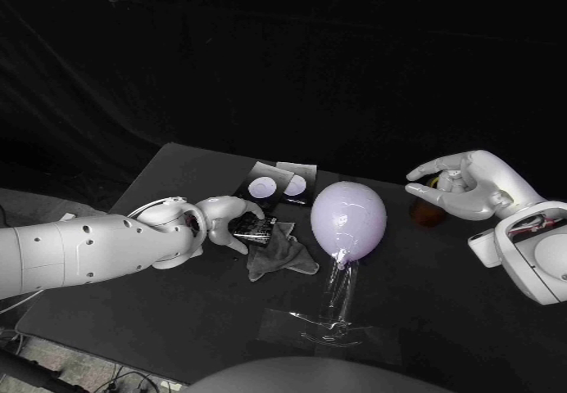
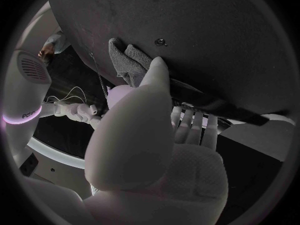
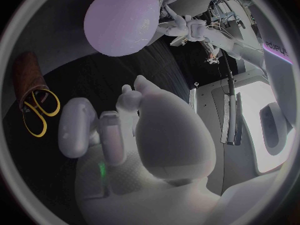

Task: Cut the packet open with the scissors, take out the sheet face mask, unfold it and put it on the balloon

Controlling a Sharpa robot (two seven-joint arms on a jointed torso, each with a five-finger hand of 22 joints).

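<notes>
Lilac balloon (image 1: 349,217) stands mid-table on a clear stand (image 1: 337,315), between my two hands. My left hand (image 1: 222,221) is open around the dark packet (image 1: 253,228) just beside the balloon, and the grey cloth (image 1: 281,257) droops below it onto the table (image 1: 177,176). My right hand (image 1: 463,192) hovers well apart on the balloon's other side, fingers loosely curled, holding nothing. Under it, partly covered from above, the scissors (image 3: 37,110) sit in a brown holder (image 3: 26,75), yellow handles showing. Two spare packets (image 1: 262,187) lie behind the balloon near the table's far edge. My fingers cover the packet's top, so I cannot tell whether the cloth hangs out of it or merely touches it.
</notes>
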